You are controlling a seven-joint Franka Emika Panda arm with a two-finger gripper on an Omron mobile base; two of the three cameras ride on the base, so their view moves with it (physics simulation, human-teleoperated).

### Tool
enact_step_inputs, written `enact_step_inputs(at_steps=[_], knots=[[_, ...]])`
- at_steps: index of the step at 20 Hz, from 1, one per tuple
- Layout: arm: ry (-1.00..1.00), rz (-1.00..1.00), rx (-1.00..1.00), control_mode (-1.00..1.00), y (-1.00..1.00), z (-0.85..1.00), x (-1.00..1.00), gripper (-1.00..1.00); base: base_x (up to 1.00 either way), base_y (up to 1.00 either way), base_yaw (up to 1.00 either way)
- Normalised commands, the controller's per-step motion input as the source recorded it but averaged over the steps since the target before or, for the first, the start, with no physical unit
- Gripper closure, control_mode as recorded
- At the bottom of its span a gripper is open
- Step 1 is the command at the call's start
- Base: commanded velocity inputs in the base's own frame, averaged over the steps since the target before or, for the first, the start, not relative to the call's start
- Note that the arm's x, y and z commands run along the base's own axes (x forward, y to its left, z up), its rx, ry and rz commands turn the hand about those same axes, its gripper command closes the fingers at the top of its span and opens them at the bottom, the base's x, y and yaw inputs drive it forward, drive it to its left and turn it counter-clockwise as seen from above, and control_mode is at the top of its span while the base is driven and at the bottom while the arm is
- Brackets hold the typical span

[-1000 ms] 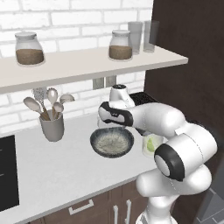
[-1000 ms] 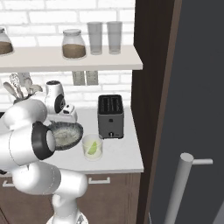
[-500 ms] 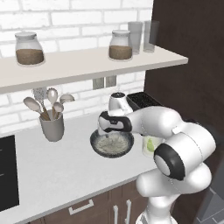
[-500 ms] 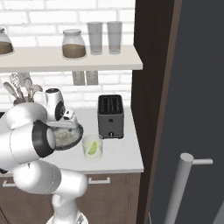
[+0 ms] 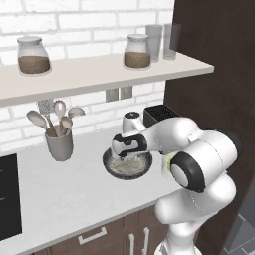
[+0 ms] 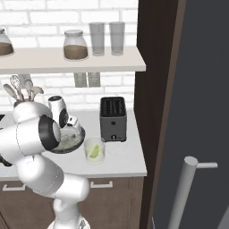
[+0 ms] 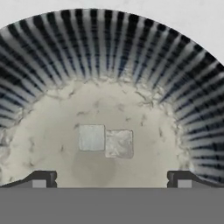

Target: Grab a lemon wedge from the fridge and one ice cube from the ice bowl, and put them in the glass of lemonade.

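Gripper (image 7: 111,178) open over ribbed ice bowl (image 7: 109,57)

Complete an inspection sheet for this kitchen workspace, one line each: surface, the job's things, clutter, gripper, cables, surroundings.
Surface: pale counter.
Job's things: ice bowl on the counter, two ice cubes side by side inside; glass of lemonade beside the bowl, lemon wedge already in it.
Clutter: toaster, utensil pot; jars and tall glasses on the shelf.
Gripper: gripper open, above the bowl, holding nothing.
Cables: nothing seen.
Surroundings: brick wall, dark cabinet, fridge at right.
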Motion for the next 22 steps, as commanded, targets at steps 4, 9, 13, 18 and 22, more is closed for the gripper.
enact_step_inputs(at_steps=[4, 9, 13, 18, 22], knots=[[0.00, 0.00, -0.01, -1.00, 0.00, -0.10, 0.19, -1.00, 0.00, 0.00, 0.00], [0.00, 0.00, 0.00, -1.00, 0.00, -0.08, 0.20, -1.00, 0.00, 0.00, 0.00], [0.00, 0.00, 0.00, -1.00, 0.00, -0.05, 0.15, -1.00, 0.00, 0.00, 0.00], [-0.01, 0.00, 0.00, -1.00, 0.00, -0.11, -0.12, -1.00, 0.00, 0.00, 0.00], [0.00, 0.01, 0.00, -1.00, 0.09, -0.16, -0.17, -1.00, 0.00, 0.00, 0.00]])
